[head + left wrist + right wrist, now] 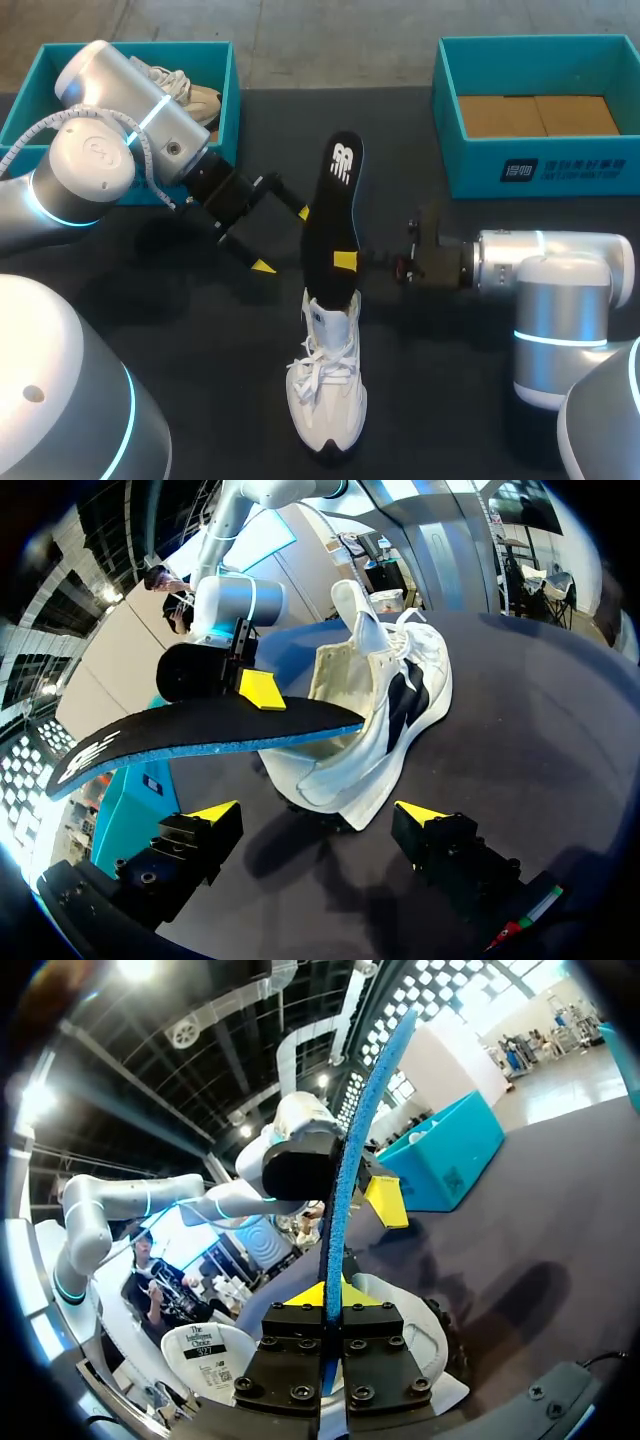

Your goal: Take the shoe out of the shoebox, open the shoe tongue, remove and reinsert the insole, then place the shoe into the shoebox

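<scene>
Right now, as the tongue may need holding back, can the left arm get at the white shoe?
Probably yes. The left gripper is open, with the white shoe just ahead on bare table; only the insole, pinched in the right gripper, crosses above the way.

A robotics lab, by the look: a grey left arm (pixel 90 160) and right arm (pixel 550 270) over a black table (pixel 200 330).

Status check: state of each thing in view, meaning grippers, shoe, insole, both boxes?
white lace-up sneaker: on the table, out of both boxes, tongue lifted open
black foam insole with blue underside: mostly out, one end at the sneaker's opening
right gripper: shut on the insole
left gripper: open, empty
left teal shoebox: lidless, beige shoe inside
right teal shoebox: lidless, no shoe inside
</scene>
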